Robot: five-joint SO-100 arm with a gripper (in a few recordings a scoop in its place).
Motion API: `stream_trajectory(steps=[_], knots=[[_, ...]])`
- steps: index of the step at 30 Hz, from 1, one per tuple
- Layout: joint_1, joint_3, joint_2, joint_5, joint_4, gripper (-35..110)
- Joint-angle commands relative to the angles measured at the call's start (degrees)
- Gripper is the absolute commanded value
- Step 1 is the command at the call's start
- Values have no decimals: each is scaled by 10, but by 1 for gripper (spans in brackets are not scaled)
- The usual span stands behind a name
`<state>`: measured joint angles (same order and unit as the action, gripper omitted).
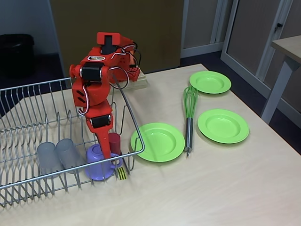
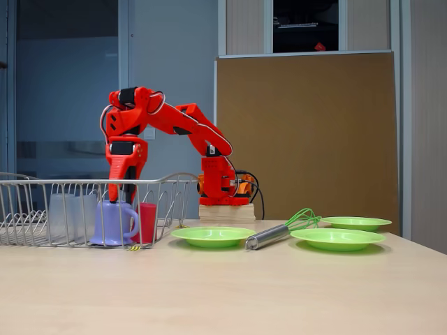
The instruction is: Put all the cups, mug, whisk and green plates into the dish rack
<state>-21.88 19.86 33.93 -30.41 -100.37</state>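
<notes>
Silver wire dish rack looks like shiny metal; three lime-green round plates glossy plastic; pale table matt wood-grain laminate.

No readable text, brand or number anywhere. Small label on arm's upper link too blurred to read. Dish rack tag: yellow-black stripes only, near right corner.

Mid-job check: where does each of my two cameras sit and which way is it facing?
A fixed view: raised at a table corner, angled down over the dish rack, whisk and plates; the red arm shows from above, its gripper down at the mug.
A fixed view: table-height, looking level across the table edge; the whole arm shows side-on, base to gripper.
Shared: rack, mug, red cup, three plates, whisk.
</notes>
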Motion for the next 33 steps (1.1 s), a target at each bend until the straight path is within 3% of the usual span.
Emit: stream_trajectory(steps=[1,10,17,25,33], knots=[[-13,-14,24,-8,-13,37],[-31,-7,105,-13,-47,33],[-36,94,235,2,-47,28],[39,358,446,295,-32,24],[225,463,555,570,0,22]])
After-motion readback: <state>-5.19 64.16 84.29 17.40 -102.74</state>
